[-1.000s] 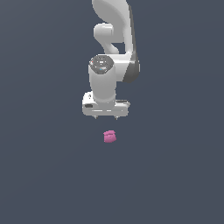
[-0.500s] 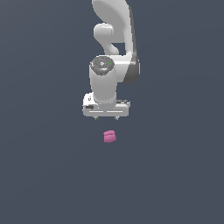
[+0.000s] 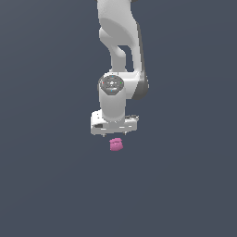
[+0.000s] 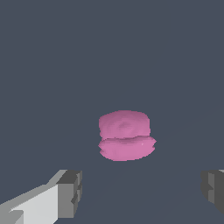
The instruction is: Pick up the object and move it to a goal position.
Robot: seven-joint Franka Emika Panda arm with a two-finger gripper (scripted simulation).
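The object (image 3: 115, 145) is a small pink-magenta lump lying on the dark grey floor, just below the white hand of the arm in the exterior view. In the wrist view the object (image 4: 126, 134) shows as a rounded two-layered lump, apart from both fingers. My gripper (image 4: 142, 192) is open, with one grey fingertip (image 4: 70, 194) on one side and the other fingertip (image 4: 214, 189) at the frame edge; nothing lies between them. In the exterior view the gripper (image 3: 115, 135) hangs right above the object and its fingers are barely visible.
The white arm (image 3: 121, 51) rises from the hand to the top of the exterior view. Around it is only plain dark grey ground.
The hand has come down towards the object, closing most of the gap above it. The object has stayed where it was.
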